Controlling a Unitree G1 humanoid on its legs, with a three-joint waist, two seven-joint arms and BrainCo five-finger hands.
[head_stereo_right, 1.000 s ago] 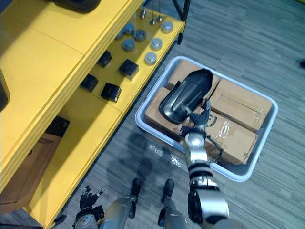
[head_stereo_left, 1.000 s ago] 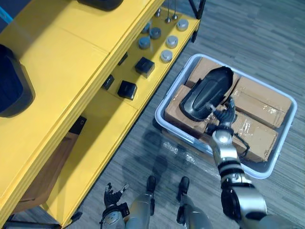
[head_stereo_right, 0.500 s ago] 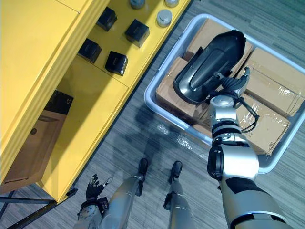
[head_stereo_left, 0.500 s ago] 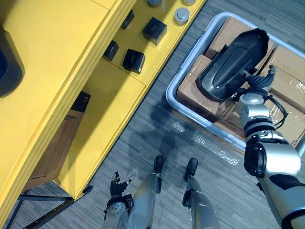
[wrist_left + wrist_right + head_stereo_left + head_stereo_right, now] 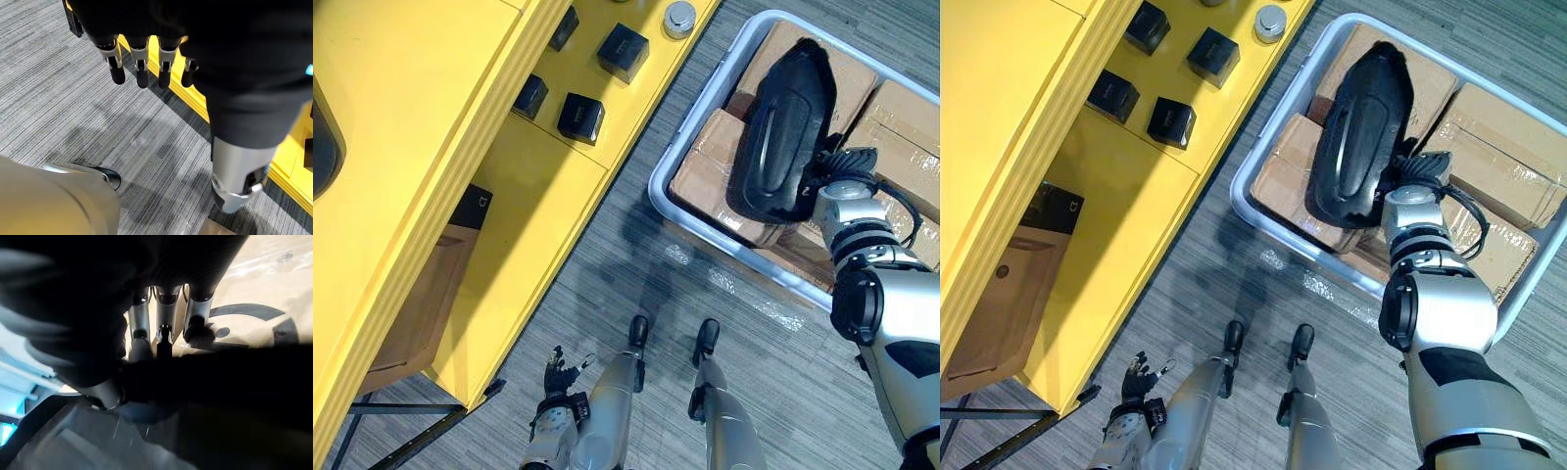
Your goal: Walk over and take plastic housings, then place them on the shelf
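Note:
A long black plastic housing stands tilted up on its side over the cardboard boxes in a pale bin on the floor. My right hand is at the housing's lower right edge, shut on it. In the right wrist view its fingers curl down over the housing's dark rim. My left hand hangs low by the floor, open, its fingers straight near the yellow shelf's foot.
The yellow shelf runs along the left. Its lower board carries small black boxes and a round silver part. Grey carpet lies between the shelf and the bin.
The housing has swung from lying slantwise to standing more upright on the boxes. My right hand's fingers have curled onto its edge. The left hand has stayed as it was.

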